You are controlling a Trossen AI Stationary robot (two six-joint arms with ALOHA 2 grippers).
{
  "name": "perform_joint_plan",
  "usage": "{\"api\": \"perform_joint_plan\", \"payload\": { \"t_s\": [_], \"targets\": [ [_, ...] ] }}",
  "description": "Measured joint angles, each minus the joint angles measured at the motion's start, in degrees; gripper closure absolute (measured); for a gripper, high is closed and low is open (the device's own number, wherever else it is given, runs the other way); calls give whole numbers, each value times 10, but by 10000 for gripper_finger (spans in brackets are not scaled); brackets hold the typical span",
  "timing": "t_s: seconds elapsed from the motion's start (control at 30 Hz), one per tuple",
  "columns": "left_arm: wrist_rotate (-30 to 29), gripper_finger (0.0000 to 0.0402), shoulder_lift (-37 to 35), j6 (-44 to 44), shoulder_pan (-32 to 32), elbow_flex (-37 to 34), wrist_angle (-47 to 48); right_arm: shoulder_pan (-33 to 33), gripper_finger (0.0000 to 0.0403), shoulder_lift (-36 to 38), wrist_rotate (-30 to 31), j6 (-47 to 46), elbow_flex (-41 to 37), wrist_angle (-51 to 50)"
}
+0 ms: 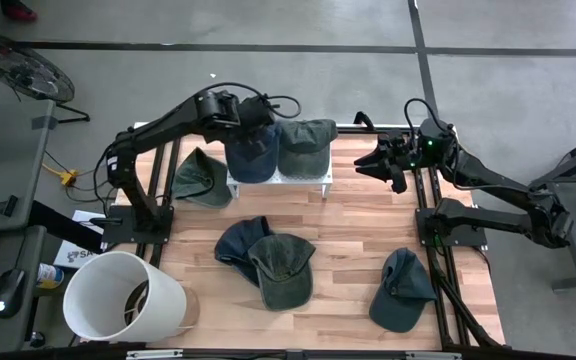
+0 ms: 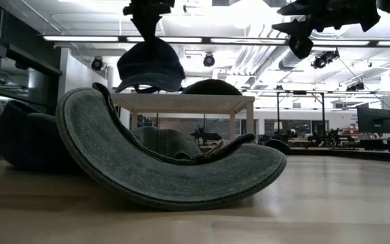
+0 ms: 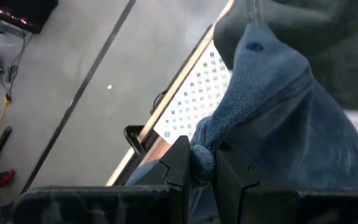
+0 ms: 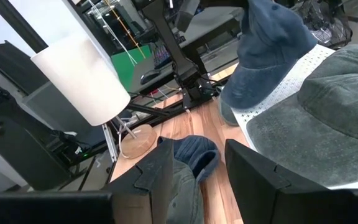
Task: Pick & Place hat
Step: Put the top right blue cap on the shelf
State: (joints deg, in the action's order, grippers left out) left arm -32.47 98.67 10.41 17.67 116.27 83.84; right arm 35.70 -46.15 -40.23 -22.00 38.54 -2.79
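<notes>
My left gripper is over the white rack at the table's far side, shut on a blue hat. In the low view this hat hangs under the gripper, just above the rack top. A green hat sits crown-up on the rack beside it. My right gripper waits open in the air at the far right, touching nothing. More hats lie on the table: a green one left of the rack, a blue and a green one overlapping at the centre, and a blue-grey one near right. My left gripper pinches a bunched fold of the blue hat's crown between its two fingers, coming from above and pointing down. The hat hangs below the fingers over the rack; whether its rim touches the rack top, I cannot tell.
A white bucket stands at the table's near left corner. Bare wood lies between the rack and the centre hats and along the right side. The rack's legs stand on the far half of the table.
</notes>
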Motion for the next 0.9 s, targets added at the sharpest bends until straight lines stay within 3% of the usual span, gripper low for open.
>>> {"api": "perform_joint_plan", "payload": {
  "t_s": [0.43, 0.9],
  "targets": [
    [17, 364, 17, 16, 15, 0, -45, 0, 265, 0, 11, 4, 0, -10],
    [-15, 364, 37, 33, 27, 0, -94, 0, 265, 0, 25, 5, 0, -13]
  ]
}}
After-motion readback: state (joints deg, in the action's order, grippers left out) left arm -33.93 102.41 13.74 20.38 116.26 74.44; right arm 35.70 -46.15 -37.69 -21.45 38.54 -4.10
